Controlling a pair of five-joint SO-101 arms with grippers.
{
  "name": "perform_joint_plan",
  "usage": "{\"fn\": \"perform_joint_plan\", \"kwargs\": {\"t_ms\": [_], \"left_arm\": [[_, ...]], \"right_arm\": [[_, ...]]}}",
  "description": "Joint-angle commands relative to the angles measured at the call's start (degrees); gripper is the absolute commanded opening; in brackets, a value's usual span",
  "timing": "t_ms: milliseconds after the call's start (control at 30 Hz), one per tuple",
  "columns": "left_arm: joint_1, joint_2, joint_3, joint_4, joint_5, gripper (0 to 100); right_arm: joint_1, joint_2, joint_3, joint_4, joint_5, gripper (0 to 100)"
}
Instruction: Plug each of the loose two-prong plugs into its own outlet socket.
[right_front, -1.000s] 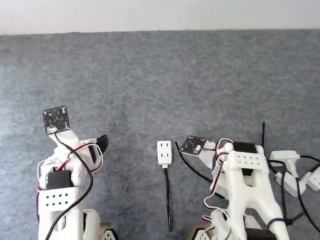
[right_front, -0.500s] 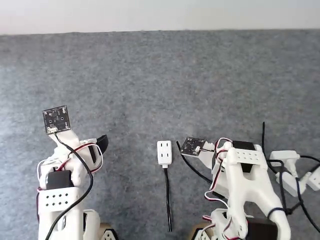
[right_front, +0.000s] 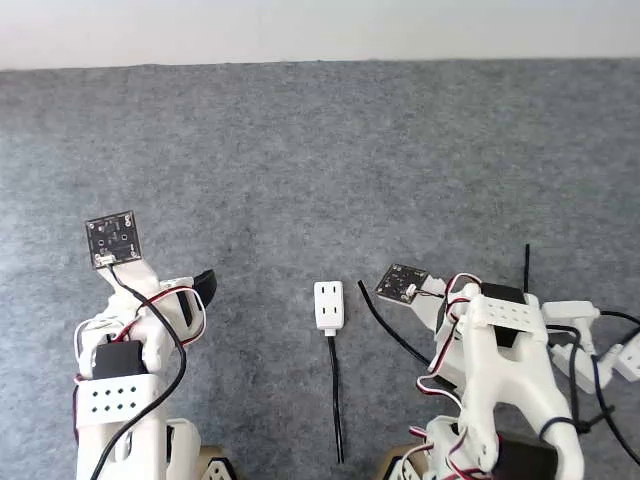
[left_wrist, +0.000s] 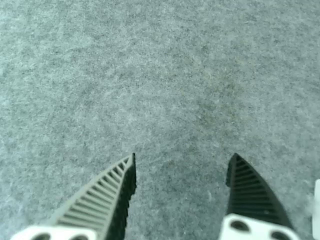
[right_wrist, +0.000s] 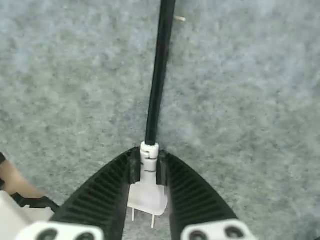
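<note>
A white outlet strip (right_front: 328, 305) with two two-slot sockets lies on the grey carpet between the two arms, its black cord (right_front: 336, 400) trailing toward the front edge. My right gripper (right_wrist: 148, 161) is shut on a white two-prong plug (right_wrist: 146, 195). The plug's prongs point back toward the wrist, and its black cord (right_wrist: 159, 75) runs straight out ahead over the carpet. My left gripper (left_wrist: 181, 167) is open with only carpet between its fingers; in the high view the left gripper (right_front: 201, 287) sits well left of the strip.
More white plugs (right_front: 568, 316) with black cords lie tangled at the right edge beside the right arm. A white edge (left_wrist: 317, 210) shows at the border of the left wrist view. Bare grey carpet (right_front: 330, 160) stretches beyond the arms to the far wall.
The right arm has shifted slightly to the right and turned its wrist; its camera board has moved right. The left arm and the outlet strip have stayed put.
</note>
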Motion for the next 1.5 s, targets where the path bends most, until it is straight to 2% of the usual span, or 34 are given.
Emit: {"fn": "perform_joint_plan", "kwargs": {"t_ms": [0, 133, 333, 400, 533, 833, 1000, 1100, 1300, 1400, 1467], "left_arm": [[-0.4, -0.1, -0.2, -1.1, -0.4, 28], [-0.4, -0.1, -0.2, -1.1, -0.4, 28], [-0.4, -0.1, -0.2, -1.2, -0.4, 28], [-0.4, -0.1, -0.2, -1.2, -0.4, 28], [-0.3, 0.0, -0.2, -1.2, -0.4, 28], [-0.2, 0.0, -0.1, -1.2, -0.4, 28], [-0.2, 0.0, -0.1, -1.2, -0.4, 28], [-0.3, 0.0, -0.1, -1.2, -0.4, 28], [-0.3, 0.0, -0.1, -1.2, -0.4, 28], [-0.2, 0.1, -0.1, -1.2, -0.4, 28], [-0.2, 0.1, -0.1, -1.2, -0.4, 28]], "right_arm": [[0.4, -0.5, -7.2, 2.9, -2.6, 0.9], [-0.8, -0.3, -18.6, 7.6, -16.1, 0.9], [-5.8, 0.2, -27.5, 4.9, -48.1, 1.1], [-7.5, 0.2, -27.6, 2.9, -56.6, 1.4], [-9.7, 0.3, -27.5, 0.1, -67.3, 1.5], [-14.6, 1.3, -27.4, -1.8, -71.4, 1.5], [-20.0, 7.9, -27.7, -5.3, -75.0, 1.5], [-20.2, 13.3, -28.0, -8.3, -74.9, 1.4], [-14.1, 24.7, -33.9, -8.9, -69.4, 1.3], [-13.7, 28.9, -36.7, -7.3, -64.1, 1.7], [-14.9, 29.2, -39.0, -3.8, -63.4, 5.0]]}}
